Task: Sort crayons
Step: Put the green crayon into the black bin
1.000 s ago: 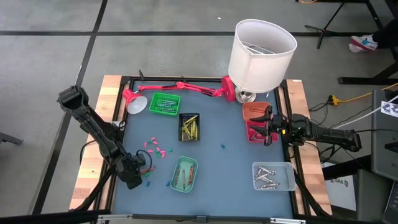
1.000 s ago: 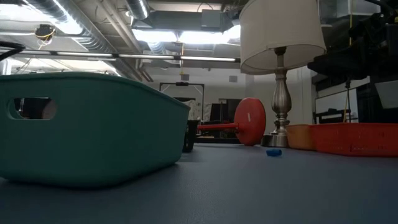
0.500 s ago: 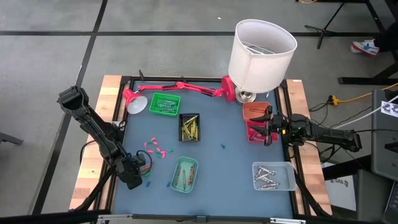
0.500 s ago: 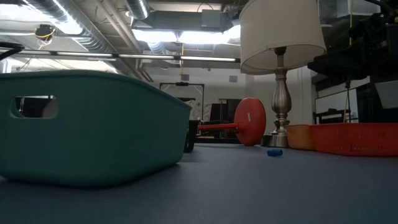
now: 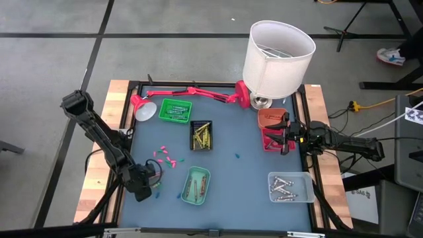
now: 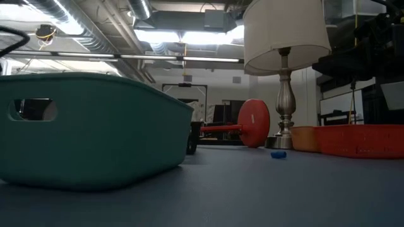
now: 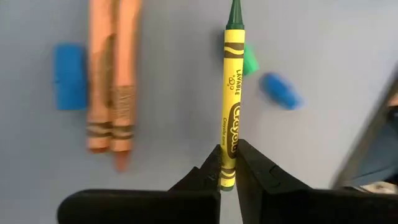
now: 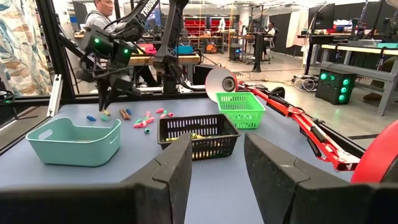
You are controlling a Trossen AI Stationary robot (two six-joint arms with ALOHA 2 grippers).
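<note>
Pinching shut within the last second, the left gripper (image 7: 227, 176) is now clamping the rear end of a green-tipped crayon in a yellow wrapper (image 7: 231, 93), so I judge the pick is made and the lift comes next. Its long axis is running straight out from between the fingers, with the tip pointing away from the wrist. Two orange crayons (image 7: 112, 81) are lying parallel beside it, with blue bits (image 7: 69, 84) around. Across the table, the right gripper (image 8: 214, 165) is waiting with fingers spread, holding nothing, beside the red tray (image 5: 272, 140).
</note>
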